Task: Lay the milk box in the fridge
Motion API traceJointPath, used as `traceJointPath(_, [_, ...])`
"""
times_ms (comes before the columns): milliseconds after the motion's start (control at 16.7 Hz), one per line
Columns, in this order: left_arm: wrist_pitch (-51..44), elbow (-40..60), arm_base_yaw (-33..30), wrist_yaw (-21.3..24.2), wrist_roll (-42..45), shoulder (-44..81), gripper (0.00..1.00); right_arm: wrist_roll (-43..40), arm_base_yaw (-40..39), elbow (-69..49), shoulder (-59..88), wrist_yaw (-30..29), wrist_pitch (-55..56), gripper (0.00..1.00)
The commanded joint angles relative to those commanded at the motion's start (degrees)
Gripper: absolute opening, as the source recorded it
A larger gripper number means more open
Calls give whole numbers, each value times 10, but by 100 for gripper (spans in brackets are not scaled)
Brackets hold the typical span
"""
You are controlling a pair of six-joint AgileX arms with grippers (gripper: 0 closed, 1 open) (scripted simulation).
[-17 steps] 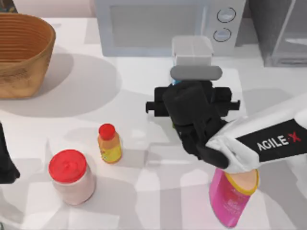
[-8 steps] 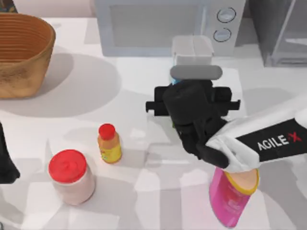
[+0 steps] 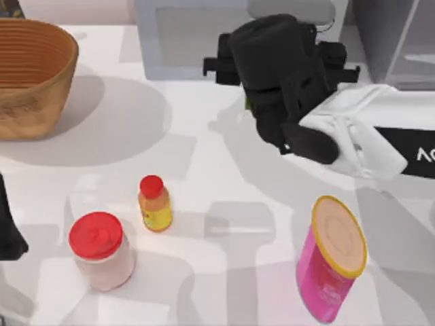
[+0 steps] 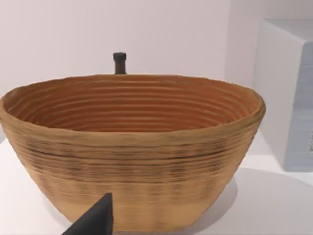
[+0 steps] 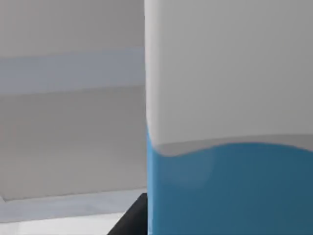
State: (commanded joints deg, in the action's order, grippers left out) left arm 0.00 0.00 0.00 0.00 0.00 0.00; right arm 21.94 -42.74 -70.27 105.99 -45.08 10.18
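The milk box (image 5: 230, 117) fills the right wrist view up close, its white top above its sky-blue middle. My right gripper (image 3: 275, 47) is shut on it, raised above the table in front of the microwave. From above, the black gripper body covers the carton except for a green sliver of its base (image 3: 247, 102). The fridge (image 3: 370, 41) stands at the back right corner, dark grey with a light framed door, partly in view. My left gripper (image 3: 7, 231) is parked at the table's left edge.
A pale-grey microwave (image 3: 183, 41) sits at the back. A woven basket (image 3: 27, 75) stands at the far left. A small orange bottle (image 3: 155, 204), a red-lidded jar (image 3: 100, 250) and a pink can (image 3: 331, 265) stand near the front.
My right arm has risen and moved toward the back of the table with the milk box in its grip. The pink can is now uncovered. The left arm stayed put.
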Motion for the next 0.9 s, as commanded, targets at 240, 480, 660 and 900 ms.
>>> traceJointPath(240, [0, 0, 0, 0, 0, 0, 100, -6, -10, -38, -45, 24, -98, 0])
traceJointPath(480, [0, 0, 0, 0, 0, 0, 100, -3, -7, -25, -46, 48, -122, 0])
traceJointPath(660, [0, 0, 0, 0, 0, 0, 100, -2, -5, -25, -48, 50, -123, 0])
traceJointPath(900, [0, 0, 0, 0, 0, 0, 100, -3, -3, -20, -52, 51, -122, 0])
